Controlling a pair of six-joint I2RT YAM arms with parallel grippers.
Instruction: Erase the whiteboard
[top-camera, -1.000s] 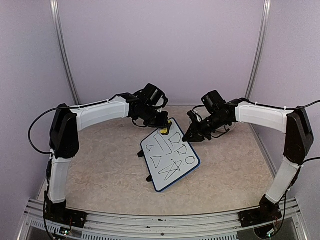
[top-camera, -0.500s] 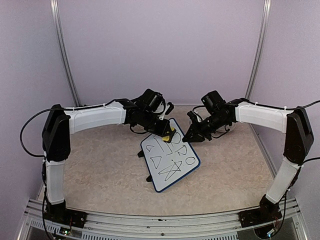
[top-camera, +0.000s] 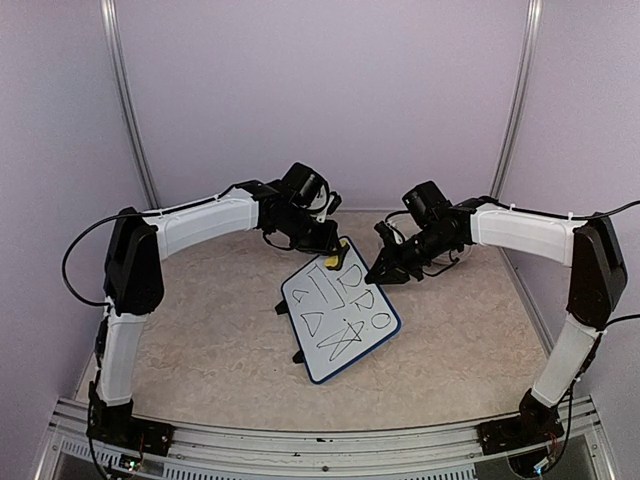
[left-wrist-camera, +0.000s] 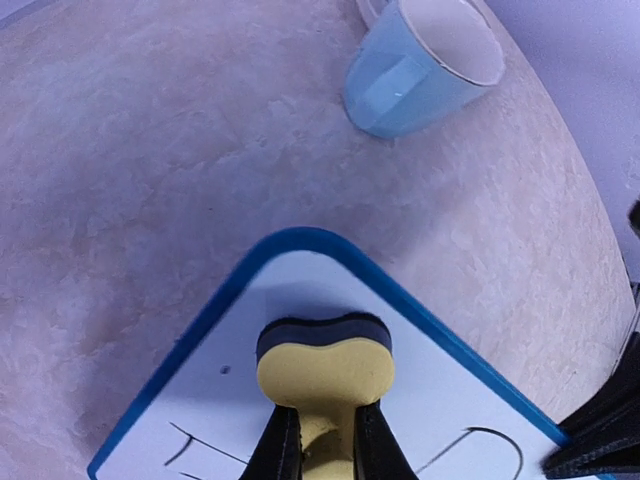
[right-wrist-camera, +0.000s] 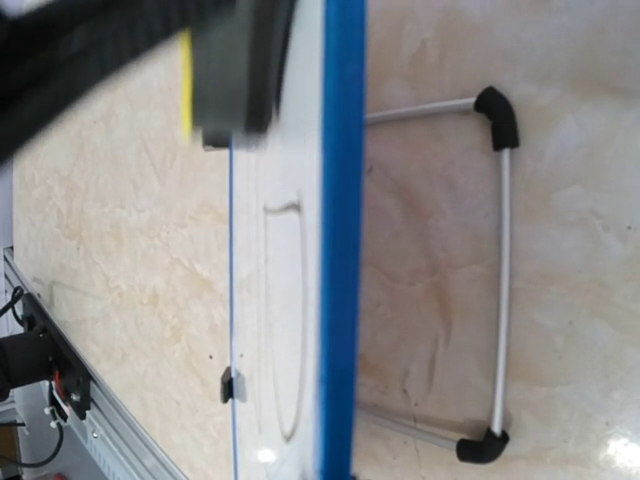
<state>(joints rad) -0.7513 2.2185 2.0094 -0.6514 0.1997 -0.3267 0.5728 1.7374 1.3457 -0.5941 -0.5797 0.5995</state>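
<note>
The whiteboard (top-camera: 340, 318) with a blue rim stands tilted on the table, with black scribbles across it. My left gripper (top-camera: 331, 254) is shut on a yellow sponge eraser (left-wrist-camera: 325, 362), dark felt side down on the board's far corner (left-wrist-camera: 300, 245). Its fingers (left-wrist-camera: 281, 448) pinch the eraser's narrow waist. My right gripper (top-camera: 384, 272) is at the board's right rim (right-wrist-camera: 342, 250), which runs straight into its jaws. The jaws themselves are out of the right wrist view.
A light blue mug (left-wrist-camera: 420, 68) stands on the table just beyond the board's far corner. The board's wire stand (right-wrist-camera: 500, 270) with black feet rests on the table behind it. Walls enclose the table on three sides.
The left gripper pushed the eraser a little down the board half a second ago, then drew it back to the far corner. The scribbles look the same. The right arm has not moved.
</note>
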